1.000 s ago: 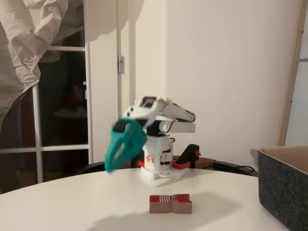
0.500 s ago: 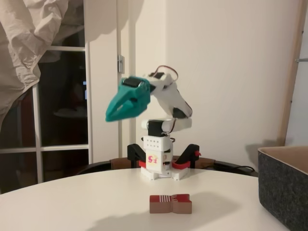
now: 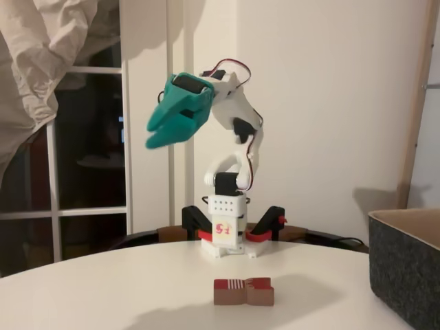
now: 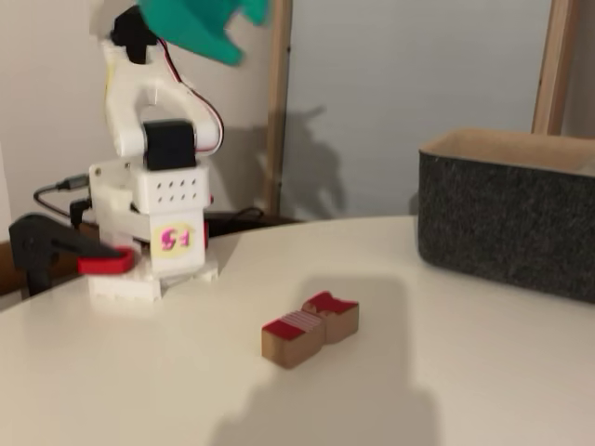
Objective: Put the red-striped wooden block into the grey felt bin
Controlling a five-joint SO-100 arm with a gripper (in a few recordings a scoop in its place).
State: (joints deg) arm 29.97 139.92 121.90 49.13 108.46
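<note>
one red-striped wooden block (image 3: 243, 291), one grey felt bin (image 3: 405, 271), one white table (image 3: 137, 289), one robot arm (image 3: 230, 158)

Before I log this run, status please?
Gripper high above the table, jaws slightly open, empty. Red-striped wooden block lying on the table, untouched. Grey felt bin stands apart; nothing between.

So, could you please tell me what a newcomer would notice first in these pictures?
Most striking is the teal pincer, raised high above the white table on its white arm and holding nothing. Below it, the small red-striped wooden block lies alone on the table in front of the arm's base. The grey felt bin stands at the right edge in both fixed views, apart from the block.
</note>
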